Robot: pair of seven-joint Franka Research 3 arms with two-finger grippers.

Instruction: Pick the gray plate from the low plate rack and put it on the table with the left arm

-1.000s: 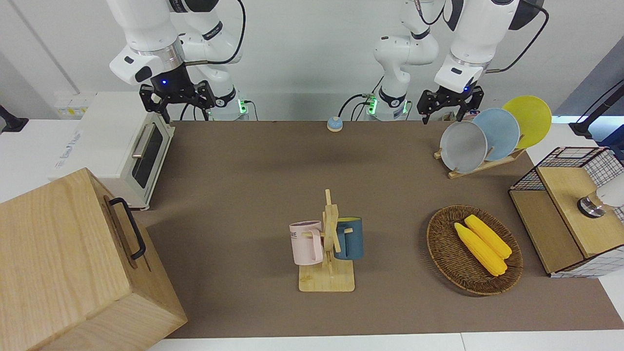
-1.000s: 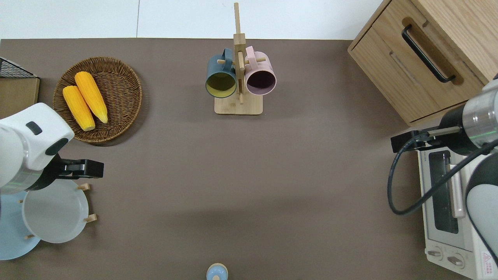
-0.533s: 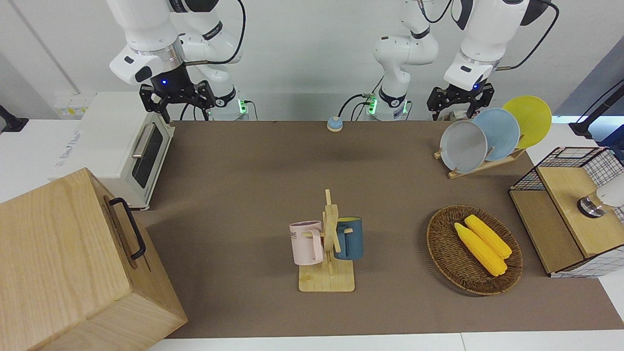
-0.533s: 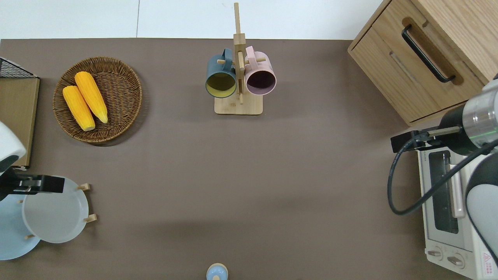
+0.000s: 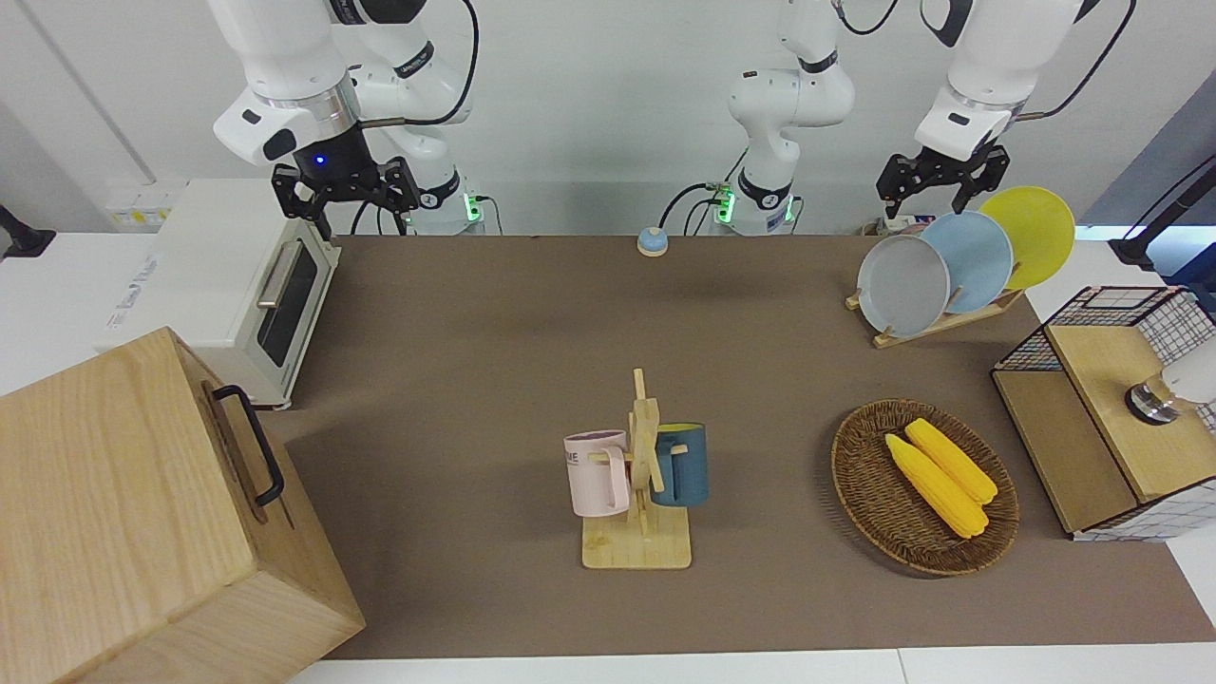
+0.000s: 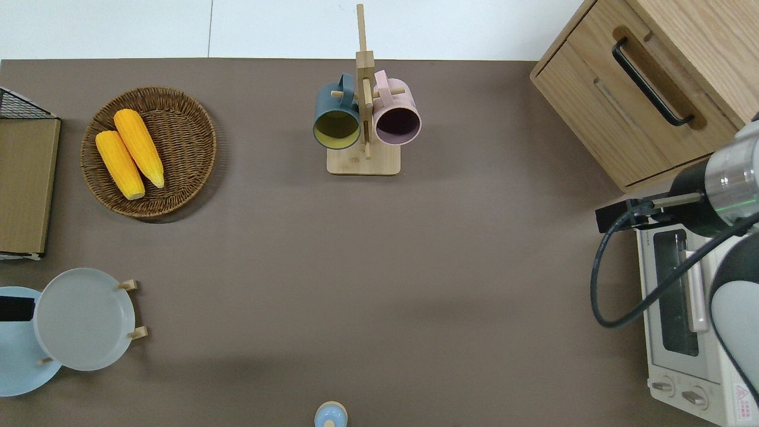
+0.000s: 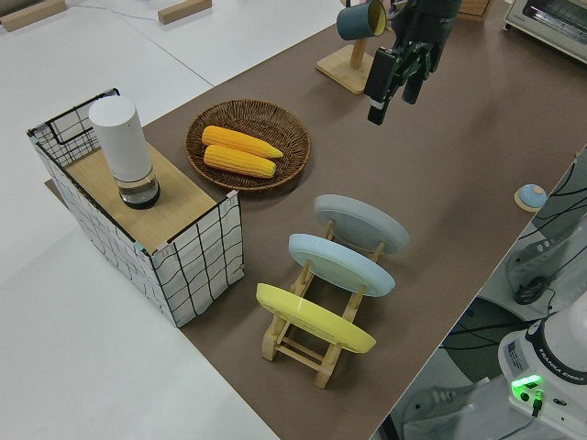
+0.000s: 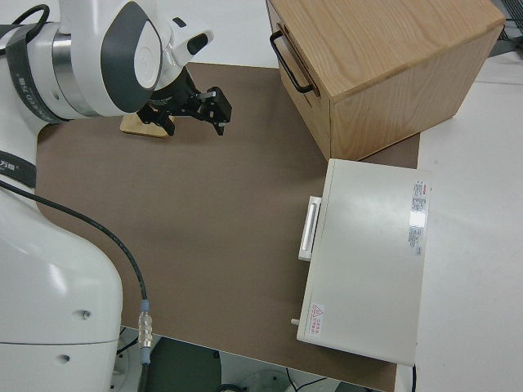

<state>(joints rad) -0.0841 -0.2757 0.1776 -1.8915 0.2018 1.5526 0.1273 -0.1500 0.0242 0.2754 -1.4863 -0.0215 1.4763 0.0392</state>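
The gray plate (image 5: 902, 285) leans in the rack (image 5: 936, 321), foremost of three, farthest from the robots. The left gripper (image 5: 940, 178), fingers spread and empty, hovers over the blue plate (image 5: 971, 261). Risk: descending here grabs or knocks the wrong plate onto the counter (image 5: 532, 342). The right arm is parked.

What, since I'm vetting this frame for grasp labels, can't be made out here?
Left tool: overhead view, cut off by the edge; only a black sliver shows.
Low plate rack: overhead view, mostly hidden under the gray plate.
Light blue plate: overhead view, cut by the edge.
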